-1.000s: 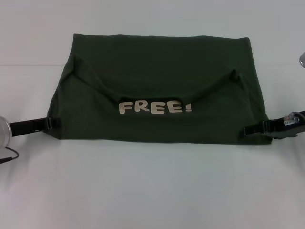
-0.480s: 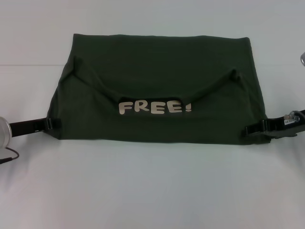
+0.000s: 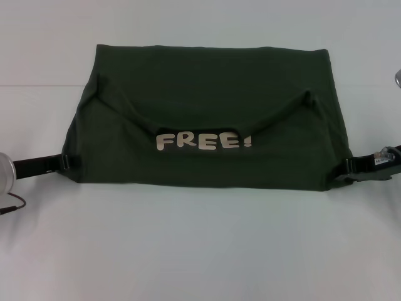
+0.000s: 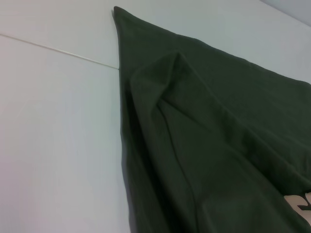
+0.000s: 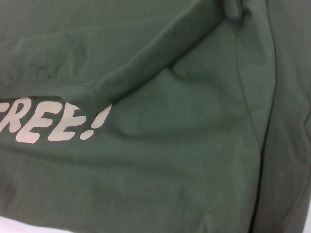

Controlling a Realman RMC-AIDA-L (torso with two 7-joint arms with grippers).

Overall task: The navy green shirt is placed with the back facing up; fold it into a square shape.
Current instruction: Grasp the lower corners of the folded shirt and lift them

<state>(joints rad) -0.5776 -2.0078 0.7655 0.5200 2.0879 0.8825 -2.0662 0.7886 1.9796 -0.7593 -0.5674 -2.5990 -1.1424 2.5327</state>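
Note:
The navy green shirt [image 3: 213,106] lies on the white table, folded over on itself so that a band with the neckline and the pale "FREE!" lettering [image 3: 203,141] faces up along the near side. My left gripper [image 3: 70,162] rests low at the shirt's near left corner, touching its edge. My right gripper [image 3: 348,169] sits at the near right corner, closing on the cloth. The left wrist view shows the shirt's left edge and a raised crease [image 4: 180,63]. In the right wrist view I see the lettering [image 5: 53,121] and the right-hand seam.
White tabletop [image 3: 200,251] surrounds the shirt, with a wide bare strip in front of it. A thin seam line [image 3: 37,84] crosses the table at the far left. A cable [image 3: 12,205] trails by the left arm. A metal part [image 3: 397,76] shows at the right edge.
My right gripper has been closing at the shirt's near right corner. The left gripper and the shirt have stayed put.

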